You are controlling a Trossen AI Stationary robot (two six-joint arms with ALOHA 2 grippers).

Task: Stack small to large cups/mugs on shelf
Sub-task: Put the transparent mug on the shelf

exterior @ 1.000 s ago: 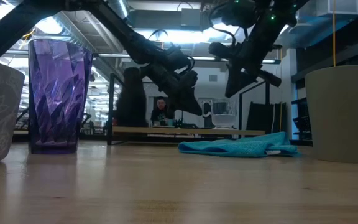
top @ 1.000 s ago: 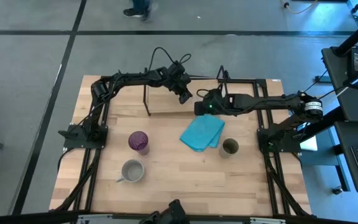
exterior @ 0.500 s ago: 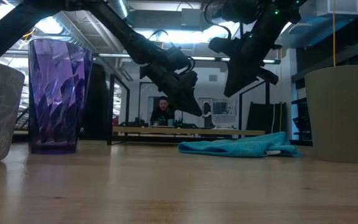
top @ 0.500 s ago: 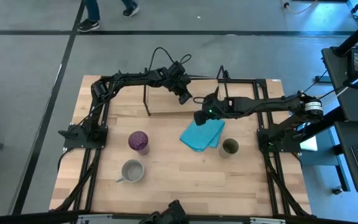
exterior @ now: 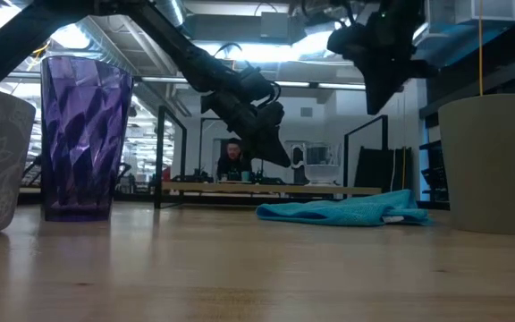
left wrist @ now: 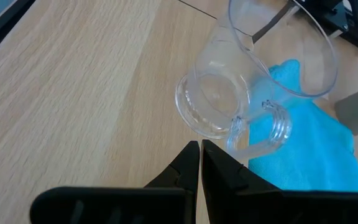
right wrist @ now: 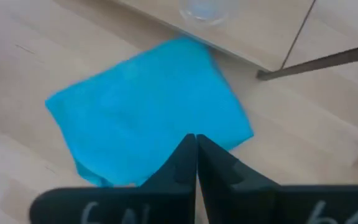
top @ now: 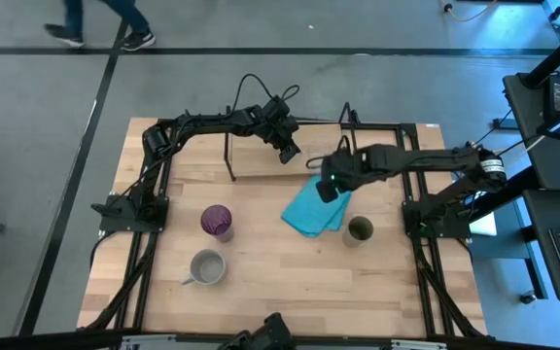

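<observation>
- I take the turquoise cloth [top: 315, 208], lying flat near the middle of the table [top: 280, 282], as my landmark.
- My right gripper [top: 325, 189] hangs high above the cloth's far part, on the side nearest the shelf [top: 261, 165]. Its fingers [right wrist: 188, 163] are pressed together and hold nothing.
- My left gripper [top: 288, 151] is raised over the shelf's wooden base, just beyond the cloth's far corner. Its fingers [left wrist: 194, 163] are also closed tight, with nothing between them.
- The small clear glass [left wrist: 229, 93] has a handle and sits on the shelf base, right at the edge that faces the cloth, directly in front of my left gripper.
- The olive-green cup [top: 359, 229] stands upright on the table just beside the cloth, on my right arm's side.
- The purple tumbler [top: 217, 222] stands upright well apart from the cloth, on my left arm's side.
- The grey mug [top: 206, 267] stands near the tumbler, farther from the shelf than the cloth is.
- Beyond the table, a person's legs [top: 105, 19] show on the floor.
</observation>
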